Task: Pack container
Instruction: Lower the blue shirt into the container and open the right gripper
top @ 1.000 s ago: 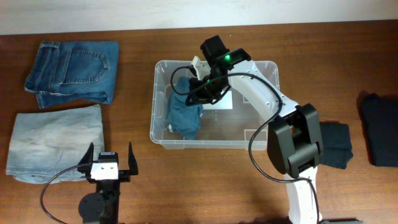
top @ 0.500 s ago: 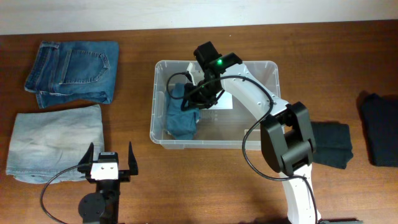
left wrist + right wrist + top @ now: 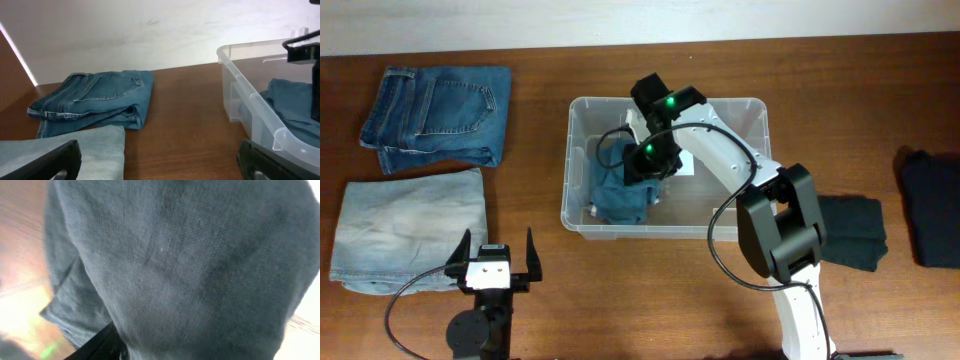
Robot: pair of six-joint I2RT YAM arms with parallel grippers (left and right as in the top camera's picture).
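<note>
The clear plastic container (image 3: 760, 110) stands mid-table; its near wall (image 3: 250, 105) shows at the right of the left wrist view. A crumpled teal denim garment (image 3: 615, 200) lies in its left half and also shows in the left wrist view (image 3: 295, 95). My right gripper (image 3: 645, 160) is down inside the container on top of this garment. In the right wrist view the cloth (image 3: 190, 255) fills the frame and only one dark finger (image 3: 102, 342) shows, so how the jaws stand is hidden. My left gripper (image 3: 498, 262) rests open and empty at the table's front, its fingers wide apart (image 3: 160, 165).
Folded mid-blue jeans (image 3: 440, 115) lie at the back left, with pale blue jeans (image 3: 410, 225) in front of them. A dark folded garment (image 3: 855, 230) lies beside the right arm's base and another (image 3: 930, 205) at the right edge.
The right gripper has gone down and slightly right into the container. The teal garment, bunched under it before, now lies lower and flatter in the left half. The left arm has not moved.
</note>
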